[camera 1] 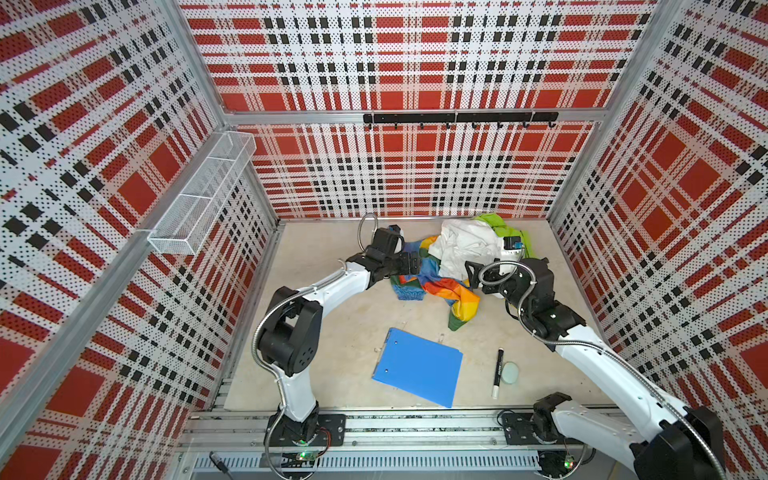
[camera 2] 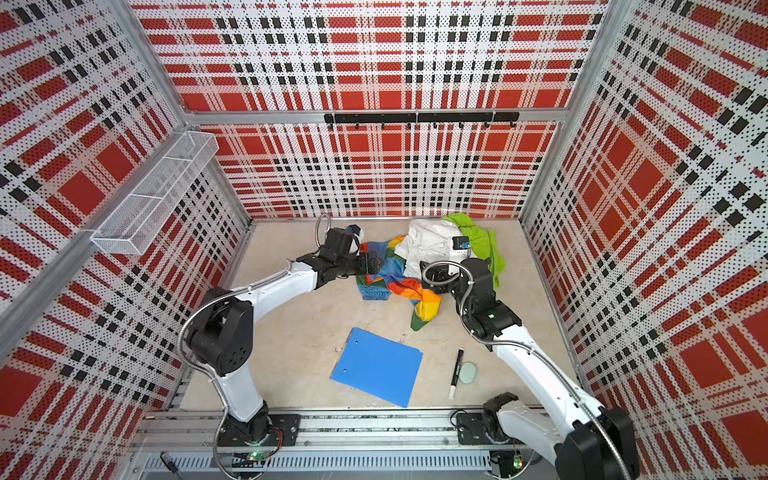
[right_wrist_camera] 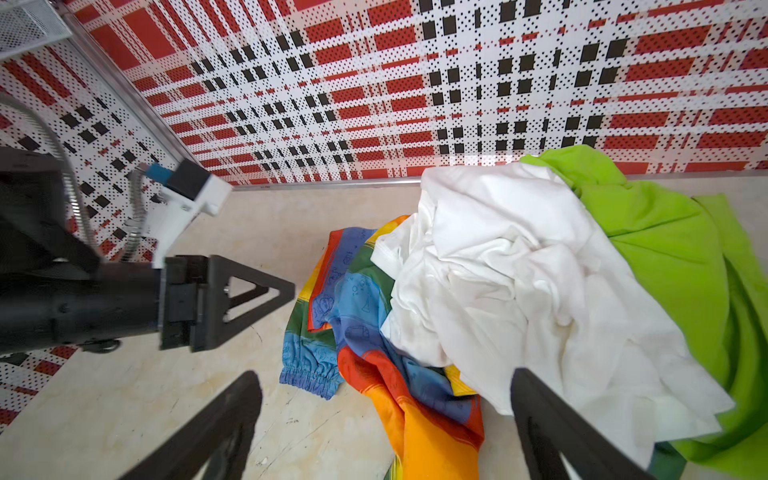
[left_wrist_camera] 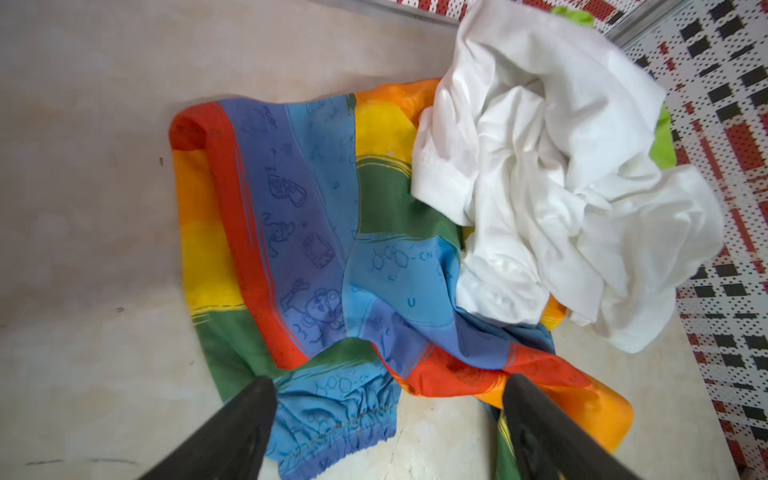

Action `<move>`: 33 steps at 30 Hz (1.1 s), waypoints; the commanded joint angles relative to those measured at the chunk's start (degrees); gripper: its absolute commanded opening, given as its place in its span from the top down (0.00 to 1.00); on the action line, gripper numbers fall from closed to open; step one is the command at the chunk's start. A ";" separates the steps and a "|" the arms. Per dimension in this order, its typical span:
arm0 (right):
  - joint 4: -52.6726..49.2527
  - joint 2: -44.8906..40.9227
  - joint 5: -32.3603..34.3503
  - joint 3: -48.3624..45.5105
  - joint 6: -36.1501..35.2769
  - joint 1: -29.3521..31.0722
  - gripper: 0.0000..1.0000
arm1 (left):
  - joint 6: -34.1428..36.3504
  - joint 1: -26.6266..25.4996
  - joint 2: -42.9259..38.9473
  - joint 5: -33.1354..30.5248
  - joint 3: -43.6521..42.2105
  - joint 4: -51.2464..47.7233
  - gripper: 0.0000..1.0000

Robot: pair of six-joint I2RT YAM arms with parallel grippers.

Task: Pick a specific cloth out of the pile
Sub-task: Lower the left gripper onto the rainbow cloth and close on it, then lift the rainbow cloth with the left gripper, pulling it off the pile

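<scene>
From my seat, the cloth (left_wrist_camera: 299, 232) lies at the far side of the table (camera 1: 332, 332), fanned out of the pile (camera 1: 461, 253) toward the left arm. One striped tail trails nearer, toward the blue clipboard (camera 1: 419, 365). The white cloth (right_wrist_camera: 498, 291) sits on part of it, and the lime-green cloth (right_wrist_camera: 665, 249) is heaped beyond that by the back wall. I judge the rainbow sheet thin, light and limp: it will drape and string out rather than lift as one piece, and the white cloth resting on it may drag along. The best hold looks to be the gathered blue elastic hem (left_wrist_camera: 336, 419), which lies clear of the white cloth and bunches thick enough for a firm bite. The left gripper (left_wrist_camera: 388, 382) has its jaws spread wide, straddling that hem and pinching nothing. The right gripper (right_wrist_camera: 384, 376) is likewise spread and empty, over the orange tail beside the white heap. I read no brand; the blue stripes carry printed doodles and chemical sketches with "CN" and a "U". The label on the marker (camera 1: 498, 374) is too small to read.
</scene>
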 commanded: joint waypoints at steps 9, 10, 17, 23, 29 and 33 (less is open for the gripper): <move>-3.23 -5.82 1.49 -2.15 -0.66 -0.02 0.00 | -3.50 -0.99 13.18 3.13 11.50 -4.08 0.14; -3.45 -5.91 1.53 -2.17 -0.64 -0.02 0.00 | -3.49 -1.05 14.03 3.41 12.07 -4.10 0.14; -6.02 -5.13 2.00 -0.17 -1.47 -0.01 0.00 | -3.73 -1.38 19.72 6.15 16.27 -4.74 0.33; -8.02 -5.04 3.90 1.74 -2.21 -0.02 0.00 | -3.82 -1.79 17.99 7.15 15.68 -1.89 0.81; -9.45 -5.73 5.22 1.52 -1.65 -0.02 0.00 | -2.16 -1.06 9.38 3.52 14.54 -3.30 1.00; -10.35 -6.44 5.75 1.59 -1.49 -0.02 0.00 | -1.39 0.79 3.85 2.84 14.06 -5.15 1.00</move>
